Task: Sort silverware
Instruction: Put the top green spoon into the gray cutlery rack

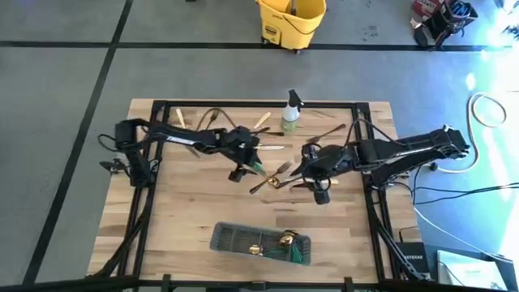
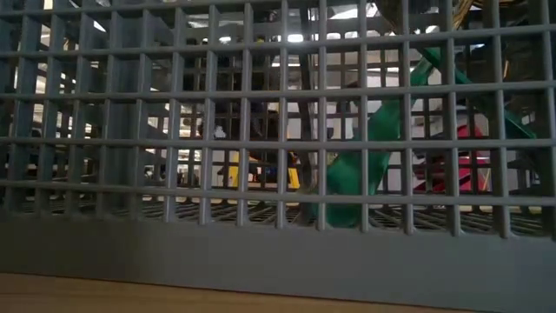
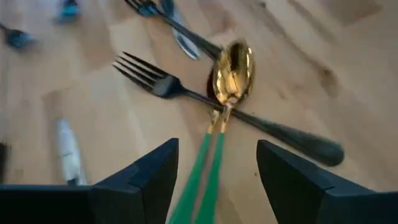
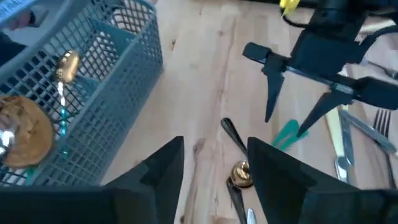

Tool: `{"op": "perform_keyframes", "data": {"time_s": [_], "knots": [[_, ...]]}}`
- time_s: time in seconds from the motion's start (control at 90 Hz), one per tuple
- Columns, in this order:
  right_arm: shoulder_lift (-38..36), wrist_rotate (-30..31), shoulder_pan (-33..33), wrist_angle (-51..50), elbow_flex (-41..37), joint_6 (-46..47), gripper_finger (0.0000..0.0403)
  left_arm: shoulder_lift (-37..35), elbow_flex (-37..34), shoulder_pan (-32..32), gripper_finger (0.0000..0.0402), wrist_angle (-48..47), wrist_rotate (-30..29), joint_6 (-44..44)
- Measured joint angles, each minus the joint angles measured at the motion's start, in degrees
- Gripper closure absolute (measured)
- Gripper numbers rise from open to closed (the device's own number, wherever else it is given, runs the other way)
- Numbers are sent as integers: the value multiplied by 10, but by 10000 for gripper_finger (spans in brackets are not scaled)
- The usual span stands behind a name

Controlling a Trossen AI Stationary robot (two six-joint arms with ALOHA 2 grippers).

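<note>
Wooden table (image 1: pixel 178 211), mesh caddy (image 1: pixel 231 237) holding gold spoons (image 4: pixel 67 64), left claw (image 3: pixel 214 180) and right claw (image 4: pixel 214 168) both apart.

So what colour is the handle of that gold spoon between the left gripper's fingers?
Green, on the gold spoon; clearest in the left wrist view.

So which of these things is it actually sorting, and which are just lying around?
Part of the job:
- gold spoon with green handle, between the left hand's open fingers
- dark fork crossed under it
- loose cutlery at the table's far side
- pieces already in the grey mesh caddy

Just lying about:
- spray bottle
- yellow mop bucket on the floor
</note>
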Motion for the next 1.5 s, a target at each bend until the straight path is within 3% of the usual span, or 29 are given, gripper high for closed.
{"op": "perform_keyframes", "data": {"time_s": [0.2,0.444,1.267,1.378,1.5], "knots": [[-10,-1,-7,2,-4,1,244,62,86,-2,230,-84,20,70],[-10,-3,-7,-3,-4,-3,244,107,124,-15,256,-97,19,107],[-10,-11,-6,-2,-4,-7,244,148,138,-19,261,-67,-25,93],[-10,-11,-6,-2,-4,-7,244,150,139,-19,277,-64,-25,92],[-9,-11,-6,-2,-4,-7,244,150,139,-19,320,-73,-25,97]]}}
